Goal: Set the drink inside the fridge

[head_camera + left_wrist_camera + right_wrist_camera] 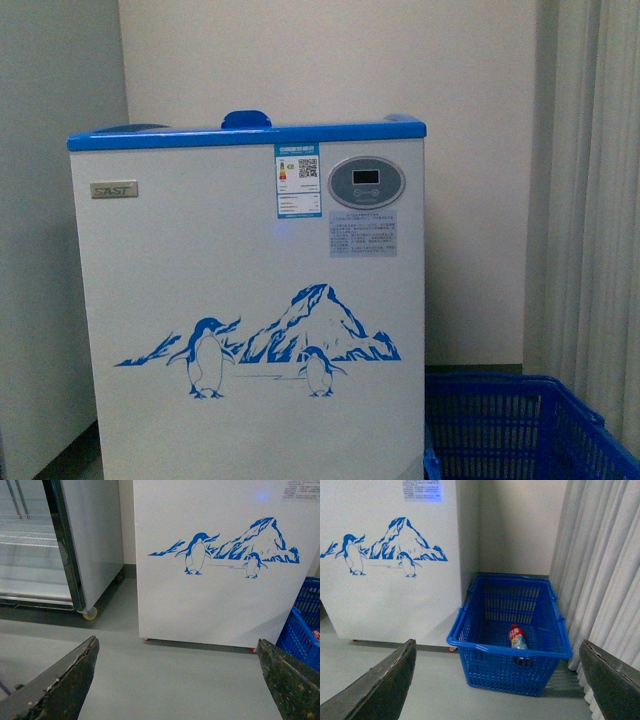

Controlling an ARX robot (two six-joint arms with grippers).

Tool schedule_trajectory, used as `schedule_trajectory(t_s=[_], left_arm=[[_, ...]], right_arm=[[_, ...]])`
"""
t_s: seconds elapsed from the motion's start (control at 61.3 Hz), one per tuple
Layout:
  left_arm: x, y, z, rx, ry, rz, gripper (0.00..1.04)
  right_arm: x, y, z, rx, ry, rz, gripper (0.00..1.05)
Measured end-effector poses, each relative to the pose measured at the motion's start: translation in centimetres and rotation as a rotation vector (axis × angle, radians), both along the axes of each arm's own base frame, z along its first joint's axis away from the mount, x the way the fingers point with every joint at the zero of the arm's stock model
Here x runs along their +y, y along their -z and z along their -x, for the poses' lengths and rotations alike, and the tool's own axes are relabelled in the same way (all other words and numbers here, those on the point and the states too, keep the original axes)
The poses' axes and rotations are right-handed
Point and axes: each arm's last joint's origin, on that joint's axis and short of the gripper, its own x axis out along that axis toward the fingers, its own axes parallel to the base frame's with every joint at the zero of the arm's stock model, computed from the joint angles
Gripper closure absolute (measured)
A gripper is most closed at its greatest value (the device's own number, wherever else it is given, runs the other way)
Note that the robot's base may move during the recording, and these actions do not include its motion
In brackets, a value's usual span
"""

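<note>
The two dark fingers of the right gripper (497,642) are closest to us. They are spread wide apart with nothing between them. The left gripper (176,640) is spread wide and empty too. The biggest thing is the fridge (250,300), a white box with a blue top and penguins on the front. Its blue handle (246,119) pokes up on top, and the lid is shut. Just beside it on the floor, on the robot's right, sits the blue basket (470,644). The smallest thing is the drink (517,636), inside the basket near the wall closest to the robot. I think the job now is to fetch the drink. The right gripper should come down from above, keep clear of the basket's rim, and squeeze the bottle around its middle so it does not slip.
</note>
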Motion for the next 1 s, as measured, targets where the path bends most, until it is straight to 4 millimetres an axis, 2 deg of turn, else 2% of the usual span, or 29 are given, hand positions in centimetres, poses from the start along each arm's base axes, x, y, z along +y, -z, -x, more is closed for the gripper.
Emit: schedule_trajectory(t_s=[0.995], left_arm=[[0.0, 0.0, 0.0, 0.0, 0.0, 0.0, 0.08]], right_arm=[[0.0, 0.0, 0.0, 0.0, 0.0, 0.0, 0.07]])
